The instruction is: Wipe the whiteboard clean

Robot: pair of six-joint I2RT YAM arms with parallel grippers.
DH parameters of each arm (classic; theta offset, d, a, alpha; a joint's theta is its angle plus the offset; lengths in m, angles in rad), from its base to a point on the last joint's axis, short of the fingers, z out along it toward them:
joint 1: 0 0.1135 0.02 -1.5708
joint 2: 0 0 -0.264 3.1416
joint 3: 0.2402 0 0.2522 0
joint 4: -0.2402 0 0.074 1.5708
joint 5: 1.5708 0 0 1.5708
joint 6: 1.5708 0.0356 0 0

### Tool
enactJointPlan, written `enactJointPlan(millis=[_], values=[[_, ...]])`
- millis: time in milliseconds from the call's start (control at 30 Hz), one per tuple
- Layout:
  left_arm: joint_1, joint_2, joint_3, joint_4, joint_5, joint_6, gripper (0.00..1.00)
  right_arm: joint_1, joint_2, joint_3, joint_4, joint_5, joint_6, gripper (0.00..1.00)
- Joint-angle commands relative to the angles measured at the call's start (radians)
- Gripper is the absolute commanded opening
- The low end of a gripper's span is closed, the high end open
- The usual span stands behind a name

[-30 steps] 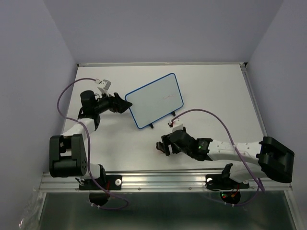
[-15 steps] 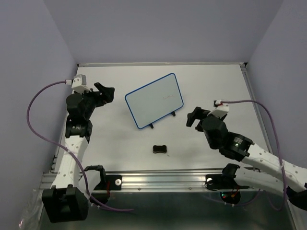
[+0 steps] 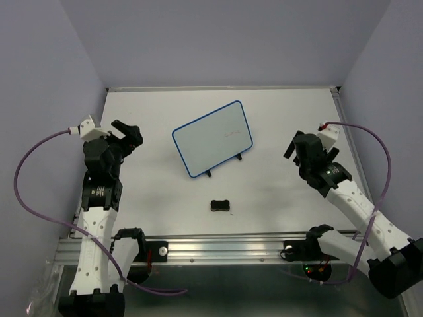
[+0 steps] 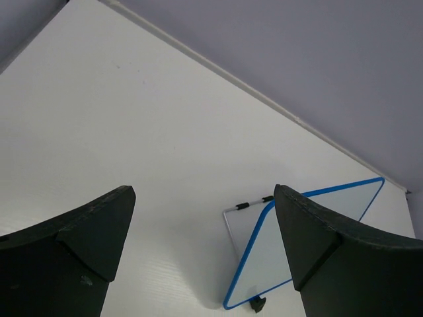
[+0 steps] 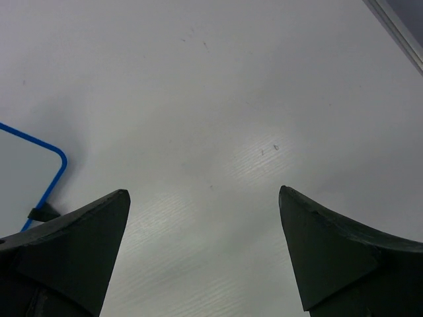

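Observation:
The whiteboard, blue-framed on small black feet, stands tilted in the middle of the table with a faint red mark near its right side. A small black eraser block lies alone on the table in front of it. My left gripper hangs open to the board's left, clear of it. The left wrist view shows the whiteboard and its wire stand past the open left gripper. To the board's right my right gripper is open and empty. The right gripper faces bare table, with a whiteboard corner at the left.
The white table is bounded by a raised back rim and purple walls on both sides. A metal rail with the arm bases runs along the near edge. Purple cables loop off both arms.
The right gripper has opened off the eraser, left it on the table and swung back to the right. The left gripper has drawn away from the board's left edge toward the left side.

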Motion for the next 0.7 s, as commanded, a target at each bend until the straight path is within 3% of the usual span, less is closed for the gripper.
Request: enactJointPlan(millis=[0, 67, 200, 233, 500, 667], values=[[-0.001, -0.012, 0.055, -0.119, -0.114, -0.009, 0.99, -0.101, -0.014, 0.056, 0.055, -0.132, -0.062, 1.0], [-0.001, -0.023, 0.052, -0.133, -0.11, -0.004, 0.99, -0.102, -0.02, 0.062, 0.101, -0.192, -0.111, 1.0], [-0.001, -0.049, 0.031, -0.1, -0.031, -0.002, 0.99, -0.102, -0.107, -0.013, 0.248, -0.53, -0.248, 1.0], [-0.001, -0.052, 0.034, -0.103, -0.028, -0.004, 0.99, -0.102, -0.12, -0.023, 0.273, -0.556, -0.248, 1.0], [-0.001, -0.051, 0.058, -0.124, -0.057, 0.016, 0.99, -0.102, -0.135, -0.013, 0.268, -0.583, -0.2, 1.0], [-0.001, -0.071, 0.054, -0.12, -0.089, 0.016, 0.99, -0.102, -0.161, -0.023, 0.27, -0.49, -0.165, 1.0]])
